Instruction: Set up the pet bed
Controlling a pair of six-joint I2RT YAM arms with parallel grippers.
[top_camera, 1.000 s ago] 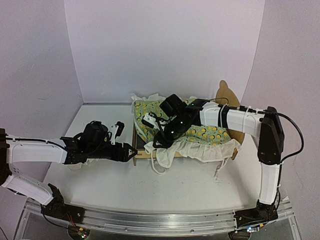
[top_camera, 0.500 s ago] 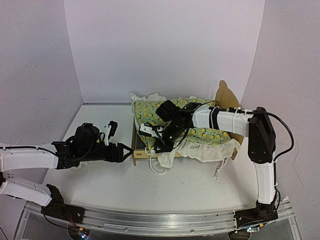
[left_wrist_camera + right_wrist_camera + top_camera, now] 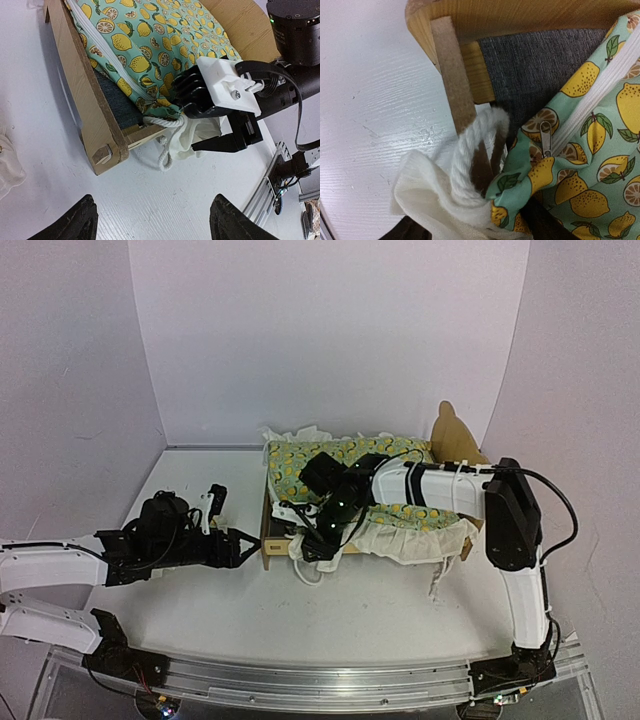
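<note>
The pet bed (image 3: 268,540) is a light plywood frame with a rounded headboard (image 3: 456,436) at the far right. Its foot rail (image 3: 86,102) and dark grey base (image 3: 540,65) show at the near left corner. A lemon-print quilt (image 3: 405,508) with a white ruffle lies over it. My right gripper (image 3: 314,540) is at that foot corner, jaws apart. The quilt's corner, its ruffle (image 3: 435,200) and a white rope loop (image 3: 470,145) lie between the fingers (image 3: 225,142). My left gripper (image 3: 157,220) hovers open over bare table just left of the bed, holding nothing.
White walls enclose the table at the back and on both sides. A bit of white cloth (image 3: 7,167) lies on the table by my left arm. The quilt's ruffle (image 3: 440,540) hangs over the bed's near rail. The metal rail (image 3: 320,690) runs along the near edge.
My right gripper has moved down at the foot corner of the bed and its jaws have spread. The left arm has drawn back to the left, still open.
</note>
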